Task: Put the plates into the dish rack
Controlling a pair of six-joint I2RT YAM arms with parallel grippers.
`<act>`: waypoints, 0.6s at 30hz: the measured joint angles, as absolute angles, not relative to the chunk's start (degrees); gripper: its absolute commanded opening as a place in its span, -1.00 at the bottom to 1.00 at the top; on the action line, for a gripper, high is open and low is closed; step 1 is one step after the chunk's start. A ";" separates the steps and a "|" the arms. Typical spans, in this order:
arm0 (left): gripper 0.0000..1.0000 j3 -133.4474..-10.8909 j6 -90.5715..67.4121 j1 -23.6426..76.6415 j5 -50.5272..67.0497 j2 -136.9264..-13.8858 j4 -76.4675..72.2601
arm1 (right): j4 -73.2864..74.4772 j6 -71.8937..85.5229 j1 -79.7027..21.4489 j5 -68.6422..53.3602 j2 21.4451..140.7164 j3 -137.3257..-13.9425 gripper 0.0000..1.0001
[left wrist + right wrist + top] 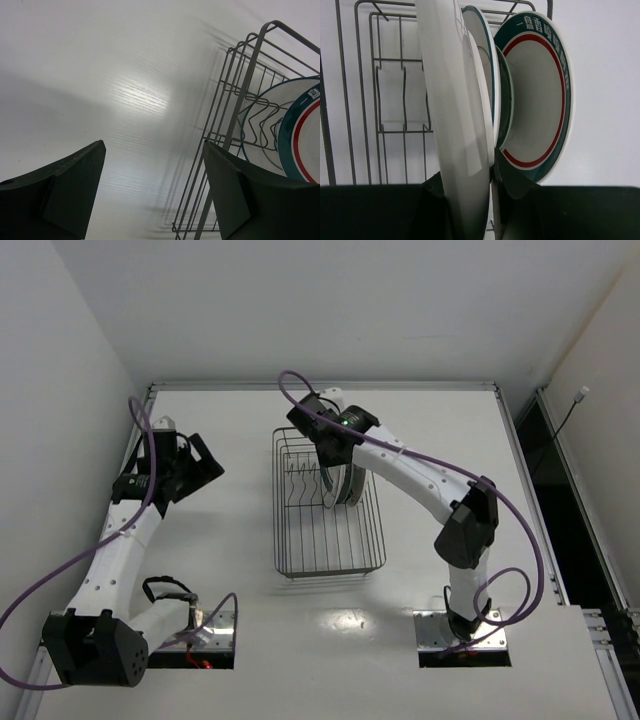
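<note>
Right fingers (pixel 515 210) clamping white plate (pixel 455 110) edge in dish rack (pixel 310 530), left fingers (pixel 235 195) wide over table (pixel 125 75)

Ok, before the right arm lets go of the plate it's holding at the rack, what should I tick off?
1. Grip: the right pincer is shut on the rim of the white plate, which is upright. Ok.
2. Seating: the plate's bottom edge is hidden behind the pincer, so whether it sits between prongs of the dish rack: cannot tell.
3. Gap to the teal-rimmed plate behind it: the two overlap in the wrist view. Cannot tell.
4. The green-rimmed plate stands upright in the rack. Ok.
5. The left pincer is open, empty and off to the rack's left. Ok.
</note>
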State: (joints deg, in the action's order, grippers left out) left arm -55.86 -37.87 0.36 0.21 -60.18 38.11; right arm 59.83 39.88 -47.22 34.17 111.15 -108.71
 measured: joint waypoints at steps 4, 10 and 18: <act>0.52 -55.88 -37.65 0.36 0.27 -60.23 38.11 | 59.44 39.48 -46.50 31.94 111.02 -108.71 -0.63; 0.52 -56.93 -36.80 -0.56 1.23 -61.71 38.52 | 57.91 39.18 -45.82 29.10 110.93 -108.73 -0.53; 0.52 -57.93 -36.21 -1.89 1.93 -62.04 39.83 | 56.01 38.87 -45.82 26.68 110.59 -108.73 -0.22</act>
State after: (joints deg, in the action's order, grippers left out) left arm -57.93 -36.21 -1.89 1.93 -62.04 39.83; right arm 56.01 38.87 -45.82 26.68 110.59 -108.73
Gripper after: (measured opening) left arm 0.760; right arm 0.323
